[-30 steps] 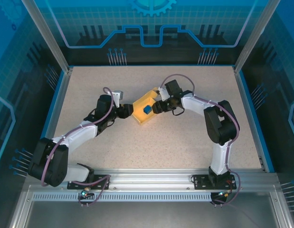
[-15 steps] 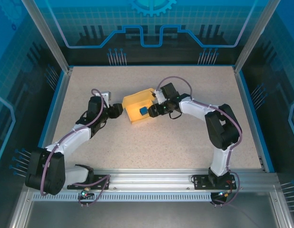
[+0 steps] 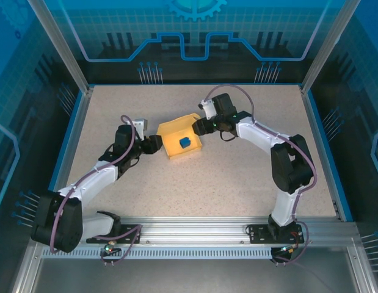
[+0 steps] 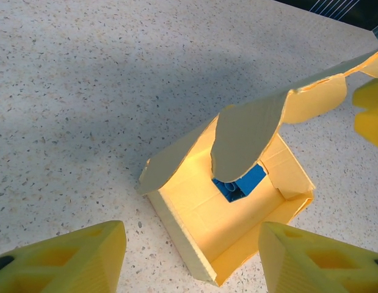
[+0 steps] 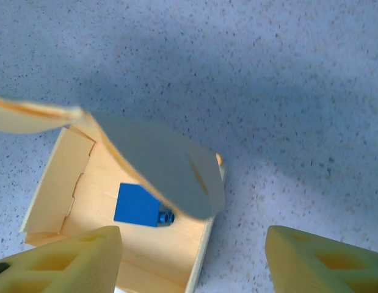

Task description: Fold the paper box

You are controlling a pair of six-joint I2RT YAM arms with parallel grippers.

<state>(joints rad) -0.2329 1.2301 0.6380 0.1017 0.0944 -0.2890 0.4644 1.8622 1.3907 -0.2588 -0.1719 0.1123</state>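
Note:
The paper box (image 3: 174,130) is a pale yellow open tray standing on the table, with its lid flap (image 4: 247,137) raised over it. A small blue cube (image 3: 185,143) lies inside. My left gripper (image 3: 154,144) is well above the table at the box's left side, open, and the near corner of the box (image 4: 204,256) sits between its fingers (image 4: 60,259) untouched. My right gripper (image 3: 204,126) hovers at the box's far right corner, open. In the right wrist view the box wall (image 5: 201,256) lies between its fingers (image 5: 326,262), with the cube (image 5: 137,204) under the flap (image 5: 158,162).
The speckled table (image 3: 237,177) is bounded by a blue rim and metal frame posts (image 3: 57,46). Both arms reach in from the near rail (image 3: 195,229), the left one across the table's left half.
The box has shifted left and settled flatter. My left gripper drew back to the left, then edged toward the box. My right gripper pulled away from the cube to the far right corner.

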